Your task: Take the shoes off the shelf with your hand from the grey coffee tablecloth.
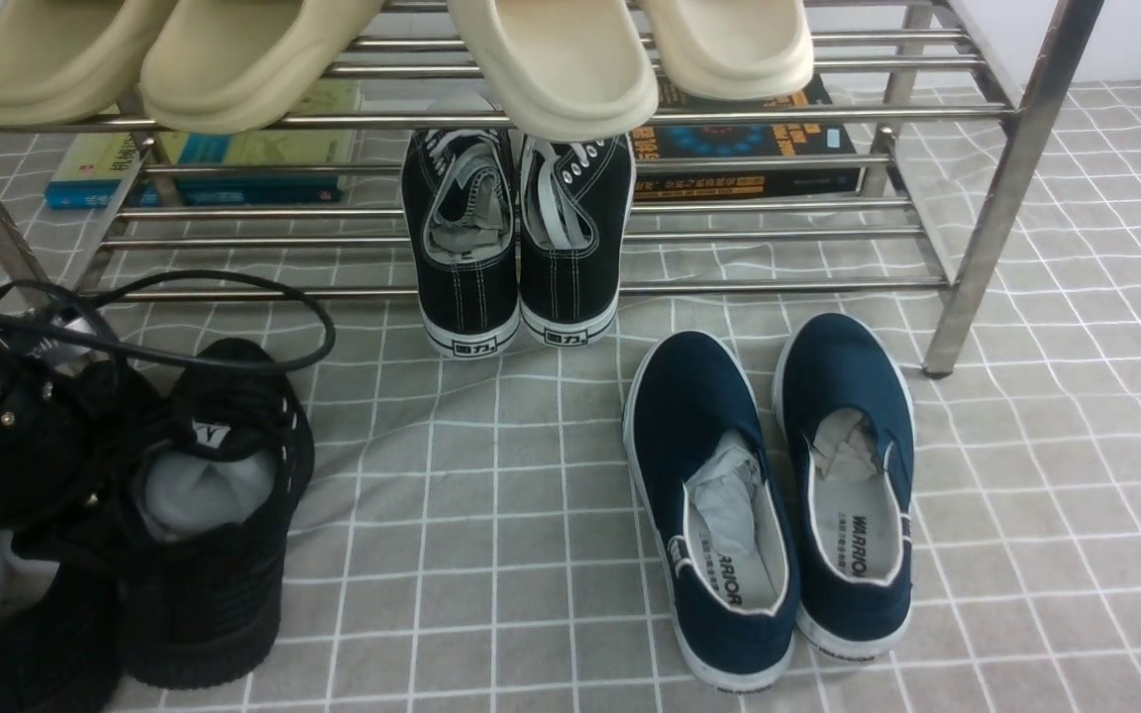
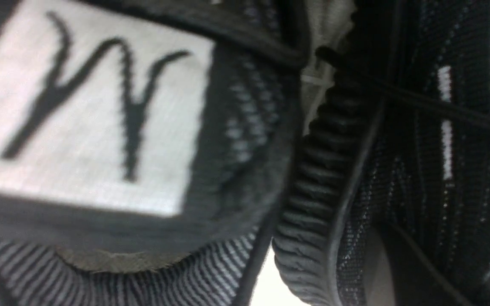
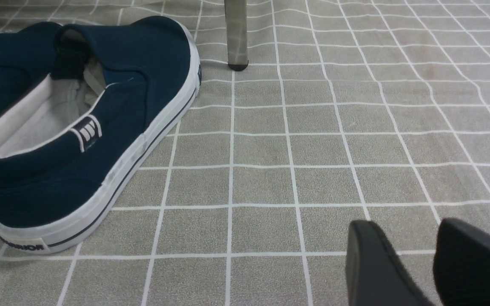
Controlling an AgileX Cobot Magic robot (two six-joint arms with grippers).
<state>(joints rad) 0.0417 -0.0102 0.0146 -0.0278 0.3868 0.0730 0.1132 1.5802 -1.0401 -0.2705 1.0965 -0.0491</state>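
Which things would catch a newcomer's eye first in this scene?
Probably the cream clogs lined up on the rack's upper tier. Next, the navy slip-ons on the gridded cloth, right of centre, and the bold white label filling much of the left wrist view.

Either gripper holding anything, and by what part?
Right gripper: nothing between its open fingers. Left gripper: shut, down at the black knit shoes; fingertips hidden, so can't tell whether it grips one, or where.

A black knit mesh shoe (image 2: pixel 245 170) fills much of the view, its white tongue label (image 2: pixel 92 106) bearing a black M-like mark, beside another ribbed-soled black shoe (image 2: pixel 432 170).
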